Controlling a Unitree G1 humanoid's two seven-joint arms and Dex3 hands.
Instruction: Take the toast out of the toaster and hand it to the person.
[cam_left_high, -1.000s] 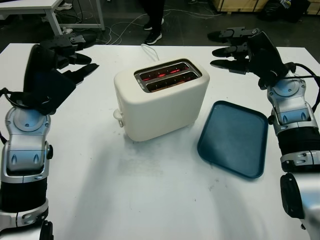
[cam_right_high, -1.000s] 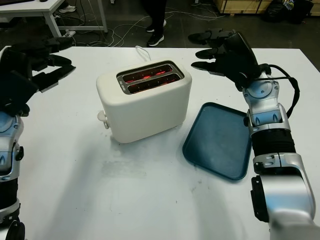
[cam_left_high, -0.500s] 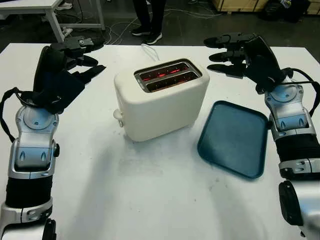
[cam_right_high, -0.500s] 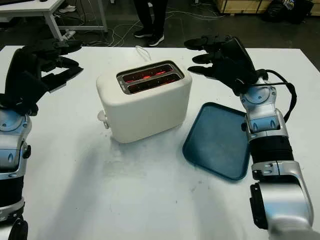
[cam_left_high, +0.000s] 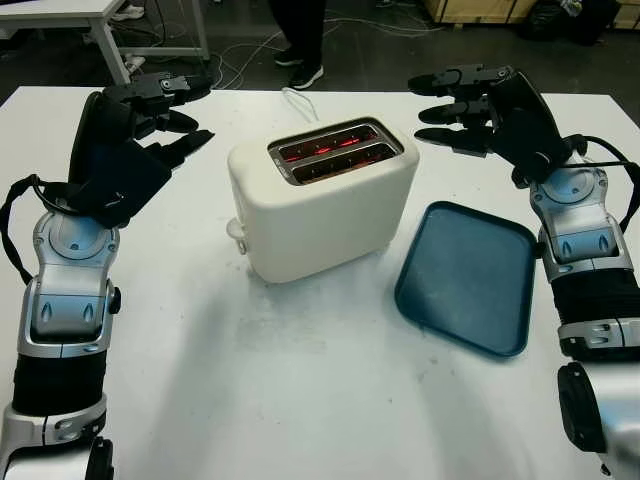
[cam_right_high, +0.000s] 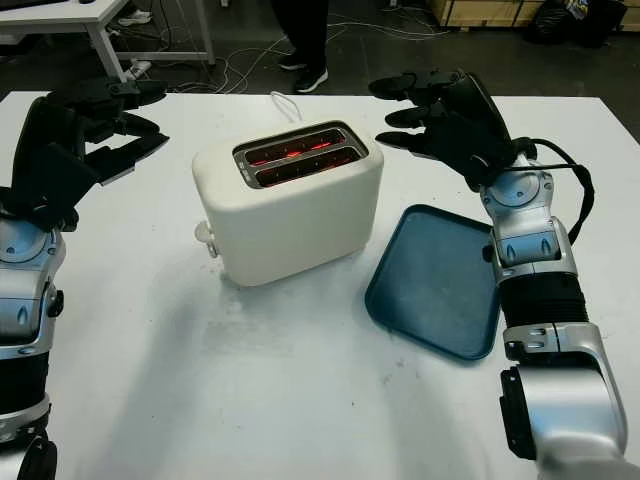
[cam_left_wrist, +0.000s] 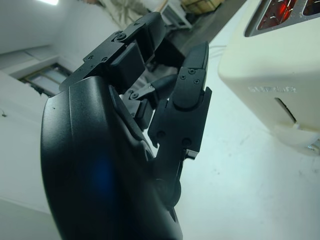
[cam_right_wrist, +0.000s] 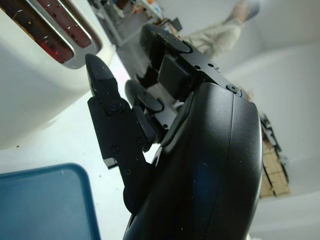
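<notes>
the white table (cam_left_high: 300, 400) is carrying everything, and its near edge is being cut off by the bottom of both eye views. at its far edge a person (cam_left_high: 300, 35) is standing on the floor; just the dark trouser legs and shoes are showing, the rest being cropped away at the top.

one cream toaster (cam_left_high: 322, 197) is sitting between the two hands, with its lever knob facing the left hand's side. its two slots are glowing red inside. the toast is hard to make out: nothing is sticking up above the slots, and the glow is hiding whatever is sitting down in them, so i cannot tell whether one slice or two is in there. a white cord (cam_left_high: 298, 102) is trailing from behind the toaster toward the far table edge.

one dark blue tray (cam_left_high: 466, 277) is lying flat, just beside the toaster on the right hand's side and nearer to the robot than that hand.

the left hand (cam_left_high: 135, 125) is hovering open above the table, off the toaster's lever end, with a gap between fingertips and toaster. the right hand (cam_left_high: 480, 105) is hovering open too, holding nothing, fingers pointing at the toaster's far upper corner without touching it. in the left wrist view the toaster (cam_left_wrist: 272, 75) is showing partly, cut off at the picture's edge.
</notes>
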